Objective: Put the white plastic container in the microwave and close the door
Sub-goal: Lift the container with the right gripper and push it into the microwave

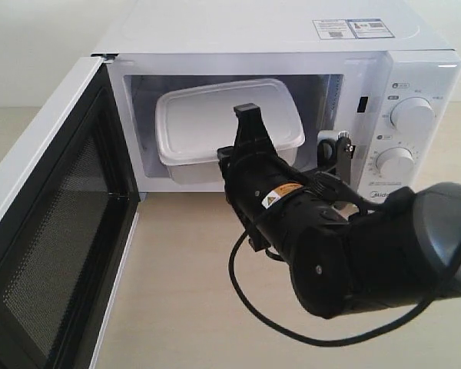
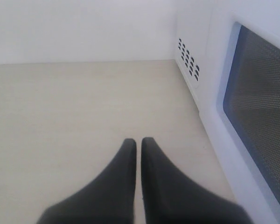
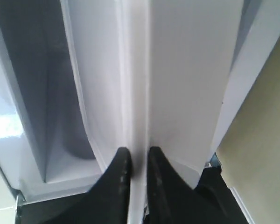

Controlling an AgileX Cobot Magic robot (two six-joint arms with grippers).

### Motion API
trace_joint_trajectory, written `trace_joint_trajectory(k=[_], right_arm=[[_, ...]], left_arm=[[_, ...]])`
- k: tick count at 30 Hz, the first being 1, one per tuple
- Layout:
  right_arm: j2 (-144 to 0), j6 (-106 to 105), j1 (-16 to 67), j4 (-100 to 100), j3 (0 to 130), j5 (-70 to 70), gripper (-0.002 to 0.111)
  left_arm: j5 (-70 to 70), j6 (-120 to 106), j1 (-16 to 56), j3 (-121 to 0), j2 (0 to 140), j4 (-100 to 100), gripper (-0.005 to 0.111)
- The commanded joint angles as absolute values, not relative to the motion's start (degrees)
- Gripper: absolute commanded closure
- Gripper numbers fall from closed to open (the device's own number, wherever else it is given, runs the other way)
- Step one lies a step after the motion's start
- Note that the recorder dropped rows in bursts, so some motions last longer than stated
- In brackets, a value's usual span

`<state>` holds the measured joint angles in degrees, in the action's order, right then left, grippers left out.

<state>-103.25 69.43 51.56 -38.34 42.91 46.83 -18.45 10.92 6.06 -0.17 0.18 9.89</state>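
- Inside the microwave (image 1: 292, 31) cavity sits the container (image 1: 207, 115), lid up. Its long axis runs across the opening, side to side in the exterior view. Its near long edge still sticks out over the front lip.
- Whether it rests fully on the cavity floor or is partly carried, I cannot tell.
- On that near edge, right of its middle, the right claw (image 1: 248, 119) is clenched. The right wrist view shows its tips (image 3: 135, 154) pinching the thin white rim of the container (image 3: 186, 70).
- From this claw the container lies straight ahead, deeper in the cavity. Pushing it further in looks like the next step.
- The right arm fills the doorway, so the door cannot swing until the arm is out.
- The door (image 1: 46, 177) stands wide open on the left, hinged at the cavity's left side, inner frame and mesh facing the arm.
- The left claw (image 2: 138, 142) is pinched together with nothing between its tips, above bare bench. It does not show in the exterior view.
- Beside it, in the left wrist view, stands the door's outer face with its mesh window (image 2: 261, 102). It is near, not touching.
- My reading: the left arm is the nearer one for the door and would push that outer face toward the cavity. The main risk is starting that push before the right arm has cleared.
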Motion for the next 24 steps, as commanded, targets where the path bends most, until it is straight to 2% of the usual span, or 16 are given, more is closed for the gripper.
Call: trace_joint_trajectory(k=[1,13,24], right_arm=[[-102.5,68.1,49.0,-35.6,44.8,45.1,0.109],[-103.0,67.8,43.4,-29.6,47.6,38.3,0.109],[-108.7,75.6,43.4,-28.9,49.5,41.1,0.109]], left_arm=[[-18.1,10.7,5.9,0.0,0.0,9.9,0.102],[-18.1,10.7,5.9,0.0,0.0,9.9,0.102],[-18.1,10.7,5.9,0.0,0.0,9.9,0.102]])
